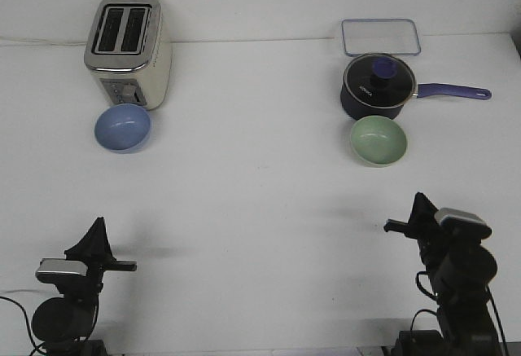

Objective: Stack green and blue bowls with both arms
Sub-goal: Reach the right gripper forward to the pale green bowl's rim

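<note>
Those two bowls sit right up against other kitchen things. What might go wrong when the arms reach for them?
The blue bowl sits close against the toaster, so the left gripper might bump it. The green bowl sits just in front of the saucepan, so the right gripper could knock that. Glossy bowls may also slip.

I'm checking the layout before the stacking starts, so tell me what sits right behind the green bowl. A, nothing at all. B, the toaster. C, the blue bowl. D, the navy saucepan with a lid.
D: the green bowl sits just in front of the saucepan on the right side of the table, while the toaster stands behind the blue bowl on the left.
</note>
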